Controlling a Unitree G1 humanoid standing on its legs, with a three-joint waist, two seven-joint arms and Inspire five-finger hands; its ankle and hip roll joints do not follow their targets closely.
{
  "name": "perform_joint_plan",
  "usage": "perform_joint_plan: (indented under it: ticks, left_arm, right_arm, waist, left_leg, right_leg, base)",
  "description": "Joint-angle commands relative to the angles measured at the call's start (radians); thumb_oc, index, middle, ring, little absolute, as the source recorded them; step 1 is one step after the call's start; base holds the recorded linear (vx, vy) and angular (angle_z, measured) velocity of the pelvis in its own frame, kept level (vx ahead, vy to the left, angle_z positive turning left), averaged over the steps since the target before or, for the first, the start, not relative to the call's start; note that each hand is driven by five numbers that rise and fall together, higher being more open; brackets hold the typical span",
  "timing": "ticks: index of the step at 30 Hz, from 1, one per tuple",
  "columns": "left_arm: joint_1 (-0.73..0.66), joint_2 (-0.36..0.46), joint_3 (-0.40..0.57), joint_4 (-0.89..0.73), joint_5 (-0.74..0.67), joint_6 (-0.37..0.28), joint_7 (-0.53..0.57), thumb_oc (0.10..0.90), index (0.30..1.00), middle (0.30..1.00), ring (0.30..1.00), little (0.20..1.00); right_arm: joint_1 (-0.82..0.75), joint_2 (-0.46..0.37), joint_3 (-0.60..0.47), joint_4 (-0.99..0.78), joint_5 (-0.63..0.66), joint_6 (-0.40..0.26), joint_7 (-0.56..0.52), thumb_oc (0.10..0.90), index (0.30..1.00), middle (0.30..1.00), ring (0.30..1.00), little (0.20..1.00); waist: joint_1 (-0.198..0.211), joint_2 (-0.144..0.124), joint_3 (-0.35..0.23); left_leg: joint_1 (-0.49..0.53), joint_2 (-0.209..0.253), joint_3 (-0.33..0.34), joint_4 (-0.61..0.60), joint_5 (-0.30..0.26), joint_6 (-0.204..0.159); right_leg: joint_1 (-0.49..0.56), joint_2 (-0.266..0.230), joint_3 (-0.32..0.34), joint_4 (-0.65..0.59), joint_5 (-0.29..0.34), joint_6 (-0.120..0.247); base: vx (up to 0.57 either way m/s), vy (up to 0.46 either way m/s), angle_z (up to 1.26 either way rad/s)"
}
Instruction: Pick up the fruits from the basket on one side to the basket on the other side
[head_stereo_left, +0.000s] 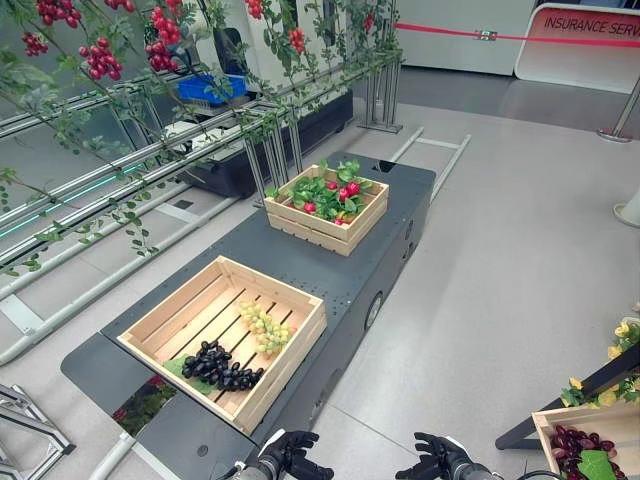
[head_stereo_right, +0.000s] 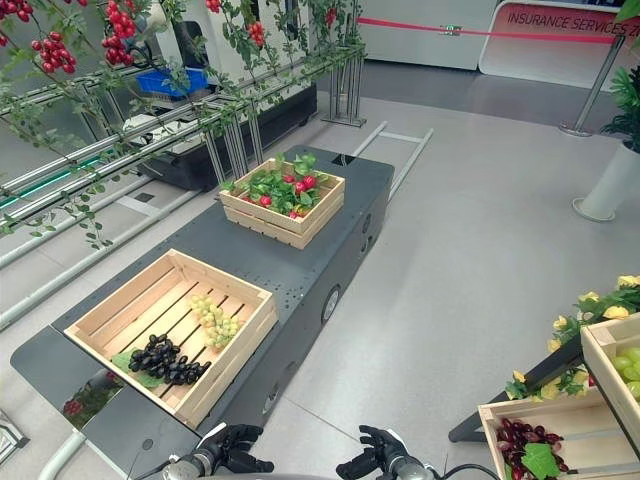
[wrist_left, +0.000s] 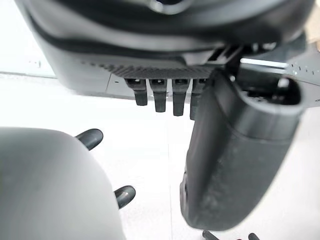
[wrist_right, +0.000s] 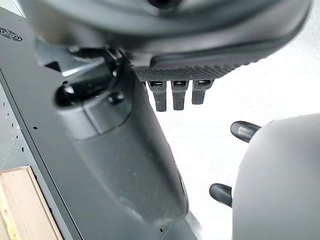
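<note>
Two empty hands, left hand (head_stereo_left: 285, 455) and right hand (head_stereo_left: 440, 460), hover low with fingers relaxed, well short of the near crate (head_stereo_left: 170, 310) on the bench (head_stereo_left: 350, 265), where dark grapes (head_stereo_left: 220, 367) and green grapes (head_stereo_left: 265, 328) lie. Loose bunches could shed grapes or slip from a shallow grasp.

The near wooden crate (head_stereo_left: 180, 300) on the dark table (head_stereo_left: 330, 265) holds black grapes (head_stereo_left: 220, 367) near its front beside green grapes (head_stereo_left: 265, 327). The far crate (head_stereo_left: 335, 230) carries red fruit (head_stereo_left: 345, 190) among leaves.
</note>
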Motion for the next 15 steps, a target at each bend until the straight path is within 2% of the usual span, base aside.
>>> perform_joint_plan:
  ticks: [1,8,15]
  left_arm:
    - [-0.038,-0.052,-0.031,0.051,-0.018,-0.002,-0.039,0.8,0.9,0.9,0.9,0.9]
    - [-0.056,-0.045,-0.021,0.054,-0.03,-0.005,-0.052,0.8,0.9,0.9,0.9,0.9]
    - [-0.075,-0.031,-0.041,0.036,0.015,-0.093,-0.041,0.8,0.9,0.9,0.9,0.9]
  right_arm:
    - [-0.03,0.001,0.049,0.035,-0.018,-0.062,0.035,0.8,0.9,0.9,0.9,0.9]
    - [-0.03,0.007,0.052,0.02,-0.019,-0.066,0.036,0.8,0.9,0.9,0.9,0.9]
    - [-0.037,0.009,0.061,0.016,-0.024,-0.049,0.043,0.8,0.9,0.9,0.9,0.9]
  waist:
    - [0.025,-0.032,0.042]
    - [0.035,-0.031,0.048]
    - [0.045,-0.031,0.05]
  left_leg:
    - [0.029,-0.038,0.003,0.008,-0.089,0.039]
    - [0.024,-0.043,-0.006,0.008,-0.087,0.042]
    - [0.02,-0.05,-0.018,0.008,-0.083,0.046]
  right_leg:
    - [0.028,-0.026,-0.041,0.006,-0.001,-0.007]
    - [0.029,-0.036,-0.06,0.006,-0.003,-0.005]
    - [0.035,-0.043,-0.077,0.006,-0.004,-0.003]
  base:
    - [0.0,0.0,0.0]
    - [0.0,0.004,0.03]
    - [0.02,0.019,0.08]
